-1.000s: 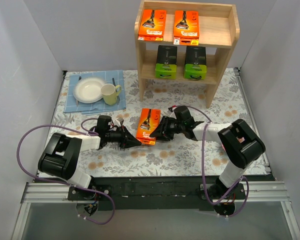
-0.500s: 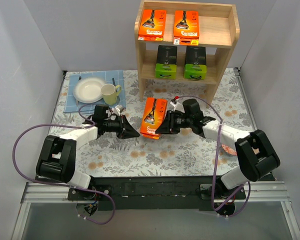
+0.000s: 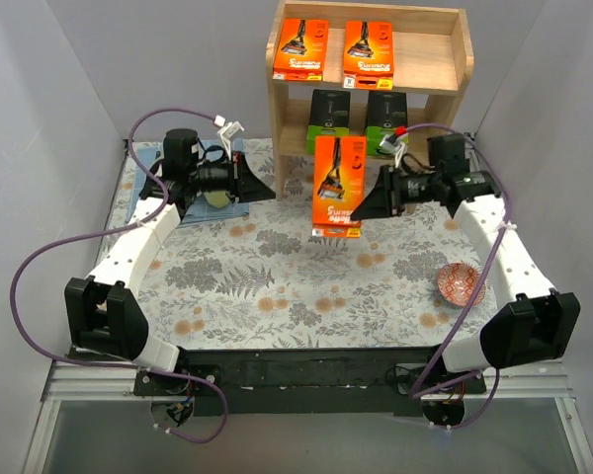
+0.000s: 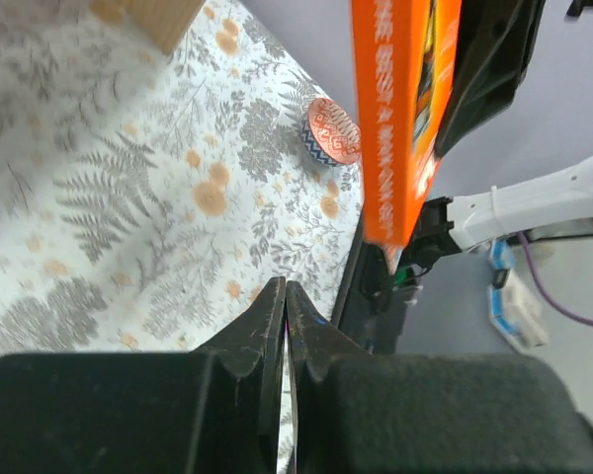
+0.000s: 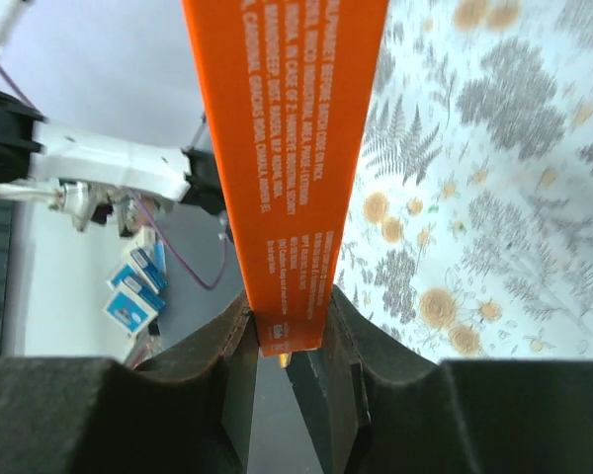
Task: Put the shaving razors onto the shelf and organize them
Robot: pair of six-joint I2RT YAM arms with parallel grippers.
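Observation:
My right gripper [image 3: 361,210] [image 5: 287,321] is shut on an orange razor pack [image 3: 338,187] [image 5: 287,148] and holds it upright in the air in front of the shelf [image 3: 445,59]. The same orange razor pack [image 4: 400,118] shows edge-on in the left wrist view. Two orange packs [image 3: 298,49] [image 3: 369,49] lie on the top tier. Two green-and-black packs [image 3: 328,114] [image 3: 383,106] stand on the lower tier, partly hidden behind the held one. My left gripper [image 3: 273,188] [image 4: 285,296] is shut and empty, raised at the back left near the blue mat.
A small red patterned bowl [image 3: 459,284] [image 4: 332,132] sits on the floral tablecloth at the right. A blue mat [image 3: 138,202] lies at the back left, mostly hidden under my left arm. Grey walls close in both sides.
My right gripper has lifted the orange pack off the table and carried it back toward the shelf, turning it upright. My left arm has swung away to the back left, over the mat.

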